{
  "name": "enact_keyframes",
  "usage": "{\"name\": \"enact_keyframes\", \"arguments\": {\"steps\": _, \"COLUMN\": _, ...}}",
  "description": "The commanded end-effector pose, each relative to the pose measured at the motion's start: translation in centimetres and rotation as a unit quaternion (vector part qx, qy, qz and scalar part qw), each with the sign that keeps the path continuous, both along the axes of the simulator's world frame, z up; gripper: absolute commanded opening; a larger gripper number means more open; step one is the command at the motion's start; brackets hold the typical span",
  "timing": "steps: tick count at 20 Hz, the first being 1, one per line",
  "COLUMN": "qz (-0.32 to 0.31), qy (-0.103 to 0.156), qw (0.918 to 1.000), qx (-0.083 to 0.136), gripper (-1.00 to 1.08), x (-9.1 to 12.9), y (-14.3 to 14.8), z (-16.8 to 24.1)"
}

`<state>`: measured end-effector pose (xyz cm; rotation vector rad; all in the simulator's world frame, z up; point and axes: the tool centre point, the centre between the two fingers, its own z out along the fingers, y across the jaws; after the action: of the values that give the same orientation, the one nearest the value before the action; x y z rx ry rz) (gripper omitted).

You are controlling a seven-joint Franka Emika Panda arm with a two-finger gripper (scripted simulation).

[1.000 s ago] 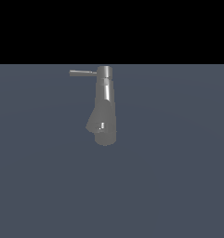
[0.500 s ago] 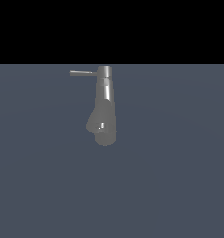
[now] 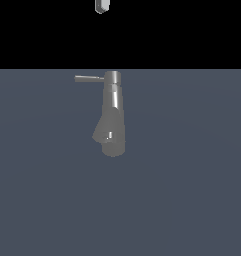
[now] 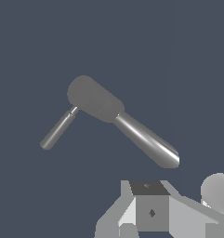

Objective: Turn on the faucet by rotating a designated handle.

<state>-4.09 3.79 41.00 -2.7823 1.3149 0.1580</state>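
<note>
**Gripper high above the faucet, handle untouched**

No brand, label or writing can be read on any surface.

In the exterior view the faucet (image 3: 112, 115) stands upright on the flat grey-blue floor (image 3: 192, 200), its angled spout block low on the body. The handle (image 3: 89, 78), a thin rod, juts from the round cap (image 3: 112, 77) toward the exterior view's left. Only a small pale tip of the gripper (image 3: 101, 6) shows at the upper edge, well apart from the faucet.

The wrist view looks down on the cap, handle (image 4: 58, 129) and shiny body (image 4: 146, 139), with grey gripper parts (image 4: 150, 209) in the foreground. Whether the jaws stand apart or together cannot be told.
</note>
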Motion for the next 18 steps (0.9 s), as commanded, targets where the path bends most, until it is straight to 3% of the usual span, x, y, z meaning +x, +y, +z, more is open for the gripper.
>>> {"name": "enact_keyframes", "arguments": {"steps": 1, "qz": -0.030, "qy": 0.004, "qw": 0.9995, "qx": -0.003, "gripper": -1.00, "x": 1.5, "y": 0.7, "z": -1.1}}
{"name": "enact_keyframes", "arguments": {"steps": 9, "qz": -0.124, "qy": 0.014, "qw": 0.9920, "qx": -0.018, "gripper": -1.00, "x": 5.9, "y": 2.9, "z": -5.2}}
{"name": "enact_keyframes", "arguments": {"steps": 18, "qz": -0.226, "qy": 0.018, "qw": 0.9730, "qx": -0.040, "gripper": -1.00, "x": 10.3, "y": 5.8, "z": -10.6}}
